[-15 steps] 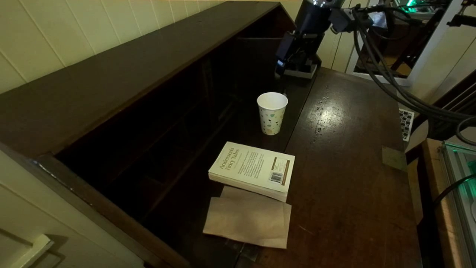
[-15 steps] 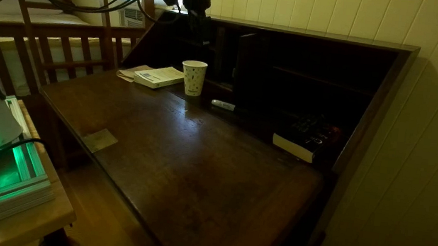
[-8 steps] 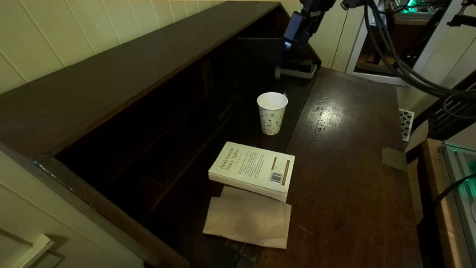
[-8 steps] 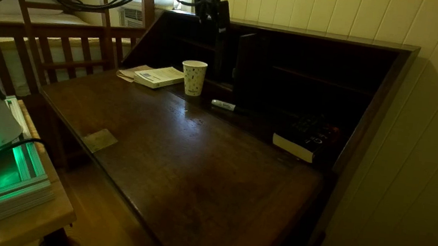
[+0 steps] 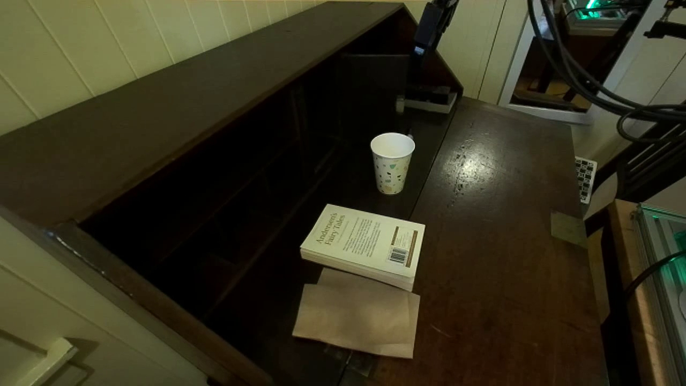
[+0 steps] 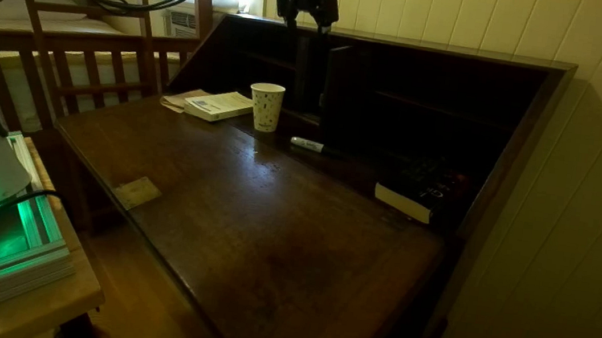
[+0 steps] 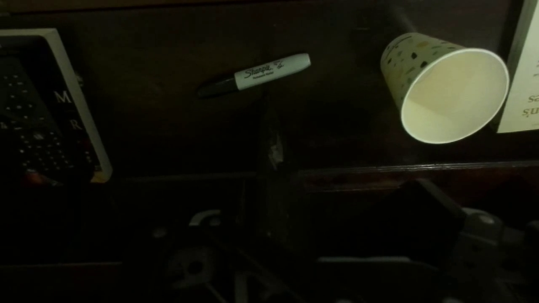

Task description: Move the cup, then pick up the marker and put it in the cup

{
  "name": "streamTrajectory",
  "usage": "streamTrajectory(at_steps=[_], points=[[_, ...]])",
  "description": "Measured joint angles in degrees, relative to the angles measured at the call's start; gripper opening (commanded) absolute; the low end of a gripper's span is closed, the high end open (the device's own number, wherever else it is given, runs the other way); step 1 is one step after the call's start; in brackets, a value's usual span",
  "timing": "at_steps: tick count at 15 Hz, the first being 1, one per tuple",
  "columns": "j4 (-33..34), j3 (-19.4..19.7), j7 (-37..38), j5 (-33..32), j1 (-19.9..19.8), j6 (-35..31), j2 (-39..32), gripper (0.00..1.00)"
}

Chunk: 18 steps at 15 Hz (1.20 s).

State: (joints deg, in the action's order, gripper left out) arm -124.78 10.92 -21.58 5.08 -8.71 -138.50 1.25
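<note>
The white speckled paper cup stands upright and empty on the dark desk in both exterior views (image 5: pixel 392 170) (image 6: pixel 266 110); in the wrist view (image 7: pixel 454 92) it is at upper right. The marker, a pale Sharpie with a black cap, lies flat beside it, at upper middle in the wrist view (image 7: pixel 271 71). It also shows in an exterior view (image 6: pixel 307 144). My gripper (image 6: pixel 308 27) is up in the air, level with the cabinet's top edge, well above cup and marker. Its fingers stand apart with nothing between them. In the wrist view they are very dark.
A white book (image 5: pixel 367 244) lies near the cup, with a brown paper piece (image 5: pixel 356 316) beside it. A thick dark book (image 6: pixel 419 189) lies at the desk's far end. The cabinet (image 6: pixel 396 44) with dark compartments and a standing door panel (image 6: pixel 339 90) rises behind.
My gripper has risen and turned; in an exterior view it has also shifted right, towards the area above the marker. The cup, marker and books have not moved.
</note>
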Motion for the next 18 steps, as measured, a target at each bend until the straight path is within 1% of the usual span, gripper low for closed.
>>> streamTrajectory(at_steps=[5, 11, 13, 18], points=[[3.72, -0.01, -1.68, -0.11, -0.19, -1.15, -4.73, 1.00], [6.58, -1.14, -3.12, 0.89, -0.23, -5.17, -8.73, 1.00], [6.97, -2.11, -3.82, 3.37, -0.30, -6.39, -9.40, 1.00], [7.28, -5.03, -7.28, 10.54, -0.88, -6.94, -10.08, 1.00]])
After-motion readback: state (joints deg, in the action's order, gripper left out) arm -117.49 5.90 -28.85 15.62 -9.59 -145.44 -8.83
